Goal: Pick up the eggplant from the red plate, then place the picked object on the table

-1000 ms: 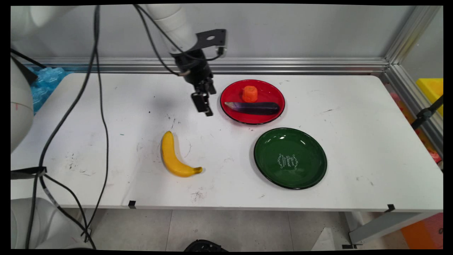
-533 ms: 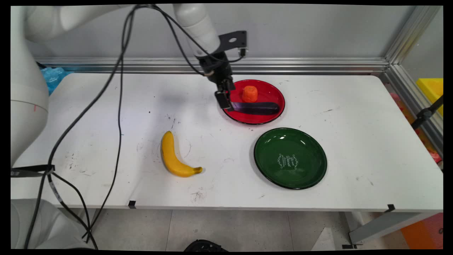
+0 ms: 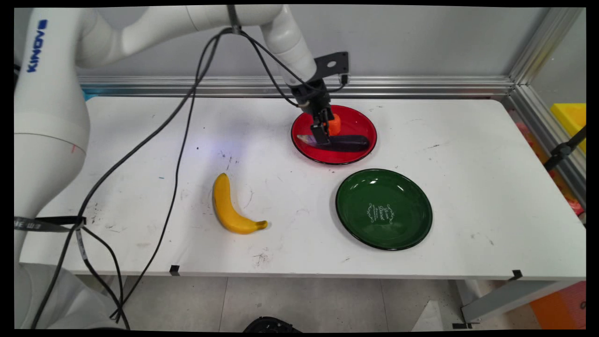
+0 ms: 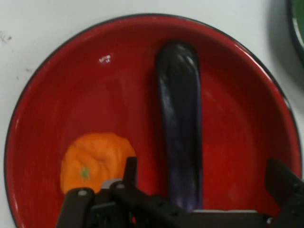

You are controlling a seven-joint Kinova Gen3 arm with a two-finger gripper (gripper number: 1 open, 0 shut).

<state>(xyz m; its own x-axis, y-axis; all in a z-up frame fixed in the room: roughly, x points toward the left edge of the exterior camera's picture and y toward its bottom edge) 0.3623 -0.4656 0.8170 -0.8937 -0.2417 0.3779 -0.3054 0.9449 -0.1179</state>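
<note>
Black two-finger hand [image 4: 204, 190] hangs low over the round red enamel plate [image 3: 358, 152] near the counter's [image 3: 140, 154] far edge, its fingers [image 4: 130, 171] apart on either side of the long dark purple aubergine [image 4: 179, 118], which lies across the plate beside a squat orange carrot piece [image 4: 92, 159]. Nearer the front edge sit a round green plate [image 3: 383, 208] with ornate white lettering too small to read and, toward the counter's middle, a curved yellow banana [image 3: 229, 206].
</note>
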